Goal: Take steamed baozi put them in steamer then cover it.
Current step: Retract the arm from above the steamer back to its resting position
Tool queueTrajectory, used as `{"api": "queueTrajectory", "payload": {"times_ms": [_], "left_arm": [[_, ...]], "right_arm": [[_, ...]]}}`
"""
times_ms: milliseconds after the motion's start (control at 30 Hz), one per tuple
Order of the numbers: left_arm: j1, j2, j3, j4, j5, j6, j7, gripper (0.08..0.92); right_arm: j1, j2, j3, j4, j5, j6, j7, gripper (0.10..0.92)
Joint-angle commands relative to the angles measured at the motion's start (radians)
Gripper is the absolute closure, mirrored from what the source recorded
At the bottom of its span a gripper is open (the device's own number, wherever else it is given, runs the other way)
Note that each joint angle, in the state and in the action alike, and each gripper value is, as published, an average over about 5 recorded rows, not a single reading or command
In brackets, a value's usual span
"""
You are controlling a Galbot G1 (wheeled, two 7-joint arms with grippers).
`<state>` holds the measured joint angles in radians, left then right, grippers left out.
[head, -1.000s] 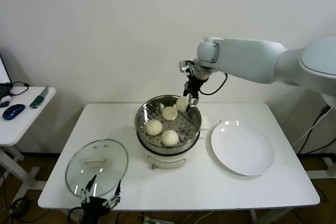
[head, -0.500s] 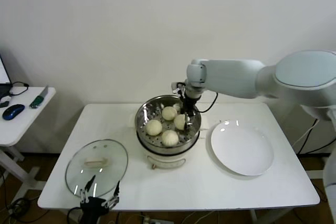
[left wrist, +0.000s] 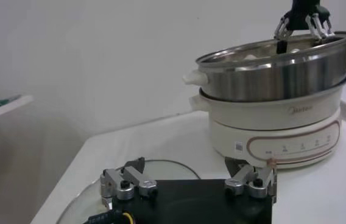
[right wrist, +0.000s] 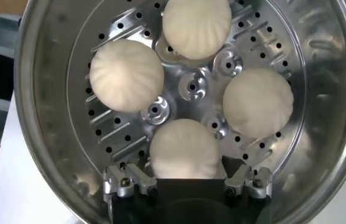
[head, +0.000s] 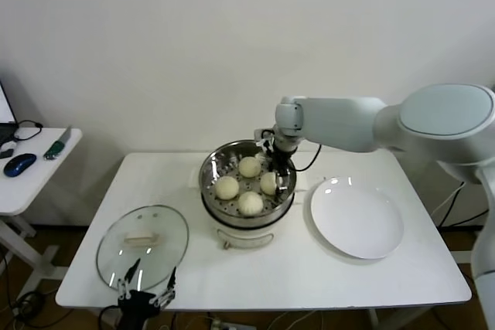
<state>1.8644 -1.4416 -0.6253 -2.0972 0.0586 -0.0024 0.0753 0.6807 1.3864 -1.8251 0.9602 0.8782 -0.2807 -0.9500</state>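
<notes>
Several cream-white baozi lie in the shiny steamer [head: 213, 161] on its white pot base [head: 246, 236]. My right gripper [head: 277, 169] reaches down into the steamer at its right side. In the right wrist view my right gripper [right wrist: 187, 176] is open, its jaws on either side of the nearest baozi [right wrist: 184, 146], which rests on the perforated bottom [right wrist: 106, 122]. Three other baozi [right wrist: 126, 75] lie beyond it. The glass cover [head: 142, 246] with its cream handle lies flat on the table at the front left. My left gripper [head: 145, 293] is open and empty, parked at the cover's near edge.
An empty white plate [head: 357, 220] lies right of the steamer. A side table [head: 31, 168] with small items stands at the far left. In the left wrist view the steamer [left wrist: 276, 73] stands beyond the cover's rim [left wrist: 161, 163].
My right gripper has carried a baozi from above the steamer's far rim down into the steamer and set it on the bottom at the right. The left arm has not moved.
</notes>
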Motion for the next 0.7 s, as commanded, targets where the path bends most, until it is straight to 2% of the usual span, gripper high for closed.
{"api": "queueTrajectory", "payload": {"times_ms": [33,333,700], "left_arm": [[0.000,-0.001,-0.002,-0.001,0.003,0.004,-0.004,0.177],[-0.004,0.004,-0.013,0.003,0.017,0.003,-0.016,0.177],[-0.024,-0.016,-0.013,-0.010,0.101,-0.003,-0.021,0.177]], "right_arm": [[0.034,-0.028,0.041,0.033,-0.010,-0.006,-0.001,0.204],[0.118,-0.147,0.144,0.101,0.027,0.042,0.002,0.203],[-0.022,-0.507,0.400,0.326,0.039,0.243,0.429,0.203]]}}
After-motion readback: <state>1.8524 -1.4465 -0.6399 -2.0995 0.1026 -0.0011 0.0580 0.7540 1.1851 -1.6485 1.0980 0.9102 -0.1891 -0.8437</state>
